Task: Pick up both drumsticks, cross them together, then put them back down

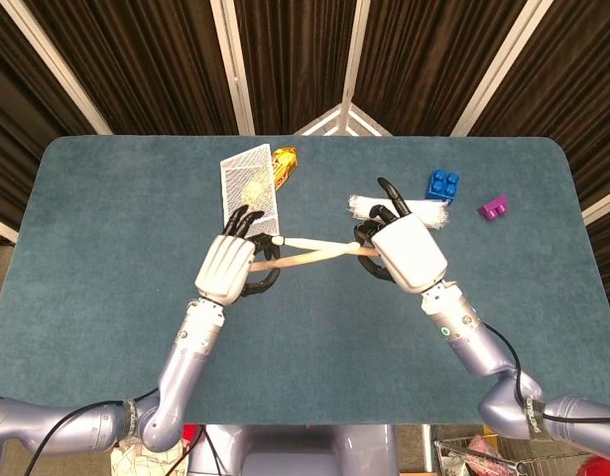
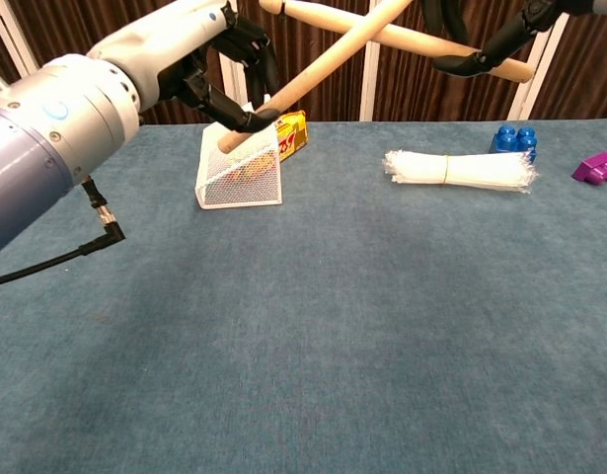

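Note:
Two pale wooden drumsticks are held in the air above the table, crossed in an X between the hands. My left hand (image 1: 226,270) (image 2: 216,61) grips the butt of one drumstick (image 1: 300,260) (image 2: 318,61), which slants up toward the right. The other drumstick (image 1: 306,242) (image 2: 402,34) is gripped by my right hand (image 1: 408,252) (image 2: 486,32), its tip pointing left over the first. In the chest view the sticks overlap near the top edge.
On the blue table (image 1: 314,337) stand a white mesh wedge (image 1: 249,188) (image 2: 240,160) with a yellow packet (image 1: 285,163) (image 2: 291,134) behind it, a white bundle of ties (image 2: 459,170), a blue brick (image 1: 442,183) (image 2: 509,138) and a purple block (image 1: 493,207) (image 2: 594,166).

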Available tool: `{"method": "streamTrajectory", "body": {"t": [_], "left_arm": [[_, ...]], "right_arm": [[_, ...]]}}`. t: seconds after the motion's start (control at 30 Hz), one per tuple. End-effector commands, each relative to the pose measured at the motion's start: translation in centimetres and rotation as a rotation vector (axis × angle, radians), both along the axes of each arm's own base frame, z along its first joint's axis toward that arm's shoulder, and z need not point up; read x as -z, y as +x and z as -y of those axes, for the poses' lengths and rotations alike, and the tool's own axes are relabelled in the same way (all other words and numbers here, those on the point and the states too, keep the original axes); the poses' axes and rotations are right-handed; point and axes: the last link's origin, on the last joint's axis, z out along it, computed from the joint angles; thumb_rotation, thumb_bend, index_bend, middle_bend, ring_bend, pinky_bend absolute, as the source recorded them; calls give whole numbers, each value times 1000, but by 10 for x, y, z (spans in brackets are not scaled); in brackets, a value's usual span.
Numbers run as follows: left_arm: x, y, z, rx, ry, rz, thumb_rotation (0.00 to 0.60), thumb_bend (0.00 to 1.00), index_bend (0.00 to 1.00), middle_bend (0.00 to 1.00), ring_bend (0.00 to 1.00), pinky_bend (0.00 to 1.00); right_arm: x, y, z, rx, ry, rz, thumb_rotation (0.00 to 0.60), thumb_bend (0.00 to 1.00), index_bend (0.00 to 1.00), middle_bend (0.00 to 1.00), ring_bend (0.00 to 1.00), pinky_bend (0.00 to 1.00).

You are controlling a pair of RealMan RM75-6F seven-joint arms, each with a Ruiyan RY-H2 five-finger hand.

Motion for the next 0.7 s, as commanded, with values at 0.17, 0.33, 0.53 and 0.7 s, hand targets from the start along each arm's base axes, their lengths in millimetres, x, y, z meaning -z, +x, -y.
{"method": "streamTrajectory", "body": {"t": [0.17,0.33,0.53,0.7], "left_arm": [[5,2,2,-3,-2,-2,600,494,658,682,132,0],[5,-1,1,-10,-2,-25,600,492,658,682,132,0],[0,-17,0,-5,11,-89,600,492,657,682,132,0],[-11,-50,1,26,-6,-188,600,491,648,681,132,0]], "right_arm": [[0,3,-2,-4,0,0,600,428,710,657,372,0],[-2,1,0,12,2,11,600,428,711,657,371,0],[-6,-9,2,32,-2,8,600,428,711,657,372,0],[-14,-34,7,54,-33,-16,600,428,710,657,372,0]]}}
